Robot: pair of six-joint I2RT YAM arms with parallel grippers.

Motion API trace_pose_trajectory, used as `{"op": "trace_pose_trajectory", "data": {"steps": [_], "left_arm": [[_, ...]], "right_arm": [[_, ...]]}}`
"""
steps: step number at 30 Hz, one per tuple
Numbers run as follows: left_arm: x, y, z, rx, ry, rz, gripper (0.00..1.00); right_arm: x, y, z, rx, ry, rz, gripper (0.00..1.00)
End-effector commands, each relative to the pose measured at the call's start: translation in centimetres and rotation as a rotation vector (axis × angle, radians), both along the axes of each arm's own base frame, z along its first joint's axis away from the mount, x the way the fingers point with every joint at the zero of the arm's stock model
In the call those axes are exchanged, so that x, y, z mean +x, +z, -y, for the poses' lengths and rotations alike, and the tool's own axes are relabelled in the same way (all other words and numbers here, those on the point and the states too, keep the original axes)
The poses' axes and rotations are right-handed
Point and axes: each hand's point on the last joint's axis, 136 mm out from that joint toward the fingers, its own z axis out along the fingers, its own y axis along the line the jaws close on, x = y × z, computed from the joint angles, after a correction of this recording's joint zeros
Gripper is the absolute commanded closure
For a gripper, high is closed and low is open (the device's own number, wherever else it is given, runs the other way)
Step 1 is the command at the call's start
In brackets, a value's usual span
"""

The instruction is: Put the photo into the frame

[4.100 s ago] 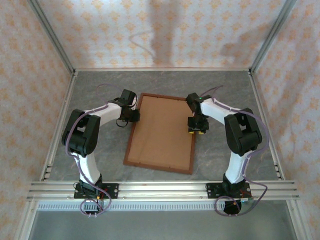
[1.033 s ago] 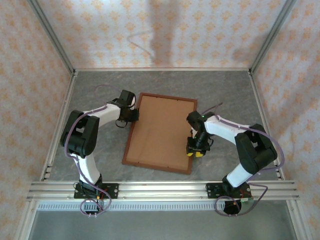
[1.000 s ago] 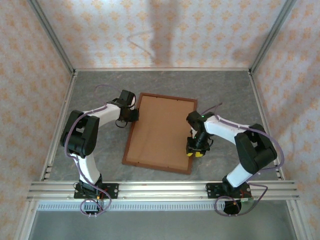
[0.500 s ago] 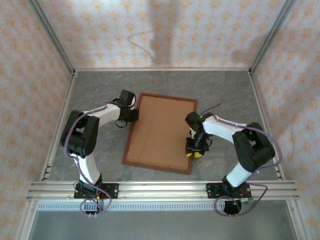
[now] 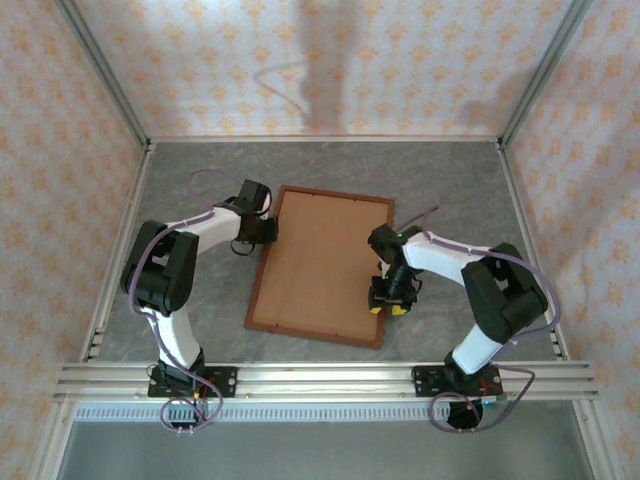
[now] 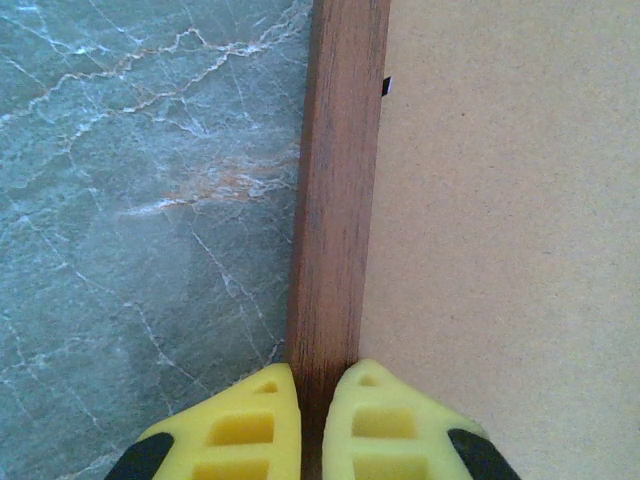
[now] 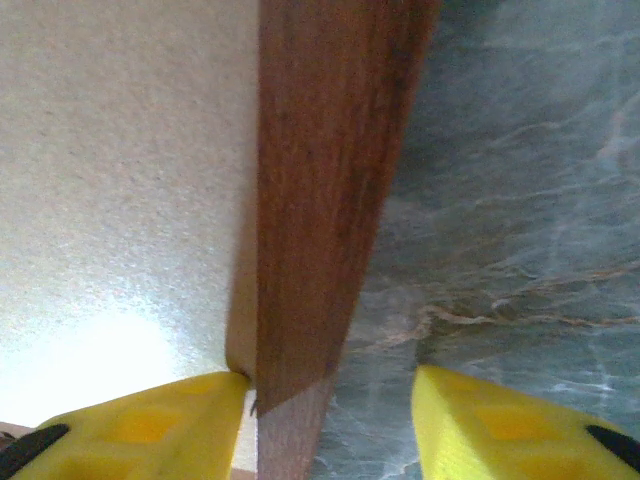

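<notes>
Top external view gives you the frame [image 5: 315, 335] lying flat and back-up on the table [image 5: 450, 180], its brown backing board [image 5: 325, 265] filling the moulding. Its long axis runs from the arm bases toward the far wall, leaning slightly to the right as it goes. Both arms are already at it, on opposite long rails. The left gripper [image 5: 270, 232] is at the left rail close to the far corner, and the right gripper [image 5: 388, 308] is at the right rail nearer the near corner. In the left wrist view the rail [image 6: 335, 200] runs straight ahead out of the left gripper [image 6: 312, 420], whose yellow pads are pinched on it from both sides, so that arm has the frame clamped. In the right wrist view the right gripper [image 7: 335, 425] straddles its rail [image 7: 320, 200] with the jaws parted. The inner pad touches the rail at the board side, while the outer pad stands apart over bare table, so it grasps nothing. The rail lies between those pads and extends directly forward of them. My judgement is that any closing or lifting you do turns on that gap outboard of the rail. You have open table to the right gripper's outer side and ahead of it. The near rail of the frame lies close to the aluminium base profile [image 5: 320, 380], leaving little room toward you.
</notes>
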Motion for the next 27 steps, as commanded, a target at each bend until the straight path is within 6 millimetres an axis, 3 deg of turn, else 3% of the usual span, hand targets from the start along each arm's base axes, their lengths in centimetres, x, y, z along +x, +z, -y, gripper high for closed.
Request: {"op": "trace_pose_trajectory", "data": {"steps": [1, 8, 14, 27], "left_arm": [[-3.2, -3.0, -0.7, 0.039, 0.015, -0.134, 0.92], [-3.2, -3.1, -0.7, 0.038, 0.014, -0.138, 0.92], [-3.2, -3.0, -0.7, 0.04, 0.014, -0.136, 0.92], [-3.3, -3.2, -0.8, 0.045, 0.012, -0.141, 0.92]], "right_arm": [[0.8, 1.5, 0.4, -0.013, 0.02, 0.054, 0.49], [0.6, 1.9, 0.8, -0.003, 0.021, 0.047, 0.53], [0.3, 0.8, 1.2, -0.033, 0.033, 0.019, 0.6], [-0.2, -0.5, 0.2, -0.011, 0.028, -0.008, 0.6]]}}
